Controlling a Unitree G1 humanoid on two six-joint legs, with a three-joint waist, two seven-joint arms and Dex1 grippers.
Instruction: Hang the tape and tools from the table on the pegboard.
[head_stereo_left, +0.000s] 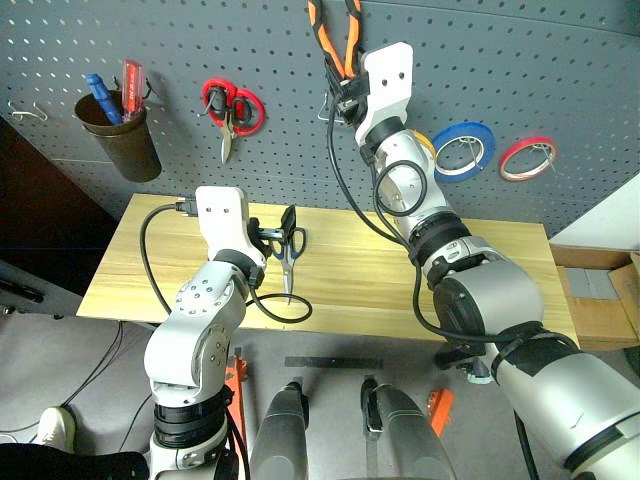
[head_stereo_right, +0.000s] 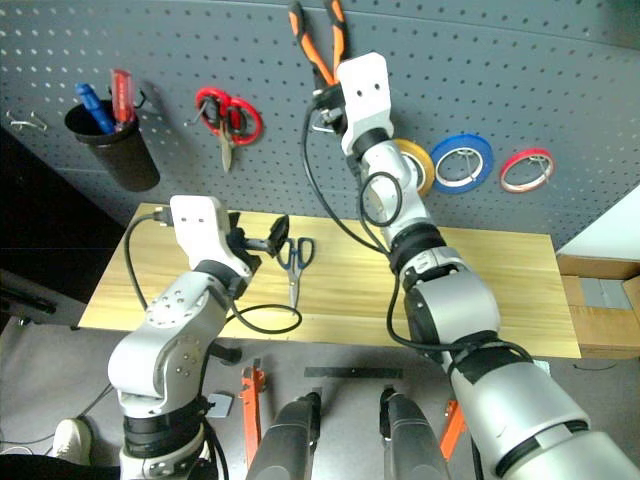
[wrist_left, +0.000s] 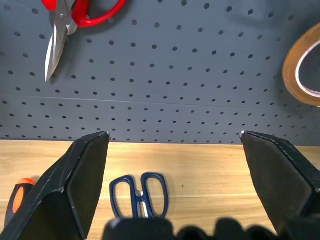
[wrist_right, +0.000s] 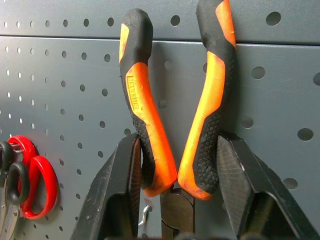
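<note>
1 pair of pliers (wrist_right: 175, 115) is clamped at the pegboard (head_stereo_left: 520, 60) by the right gripper (wrist_right: 177, 165).
1 pair of scissors (head_stereo_left: 290, 250) lies on the table (head_stereo_left: 400, 280) before the left gripper (wrist_left: 172, 150), spread wide and empty; 1 tape (head_stereo_right: 418, 160) and 2 other rolls are hung.

pliers (wrist_right: 172, 125): orange-black, handles up at pegboard (head_stereo_left: 560, 70) | scissors (head_stereo_left: 290, 252): flat on table (head_stereo_left: 350, 280)
</note>
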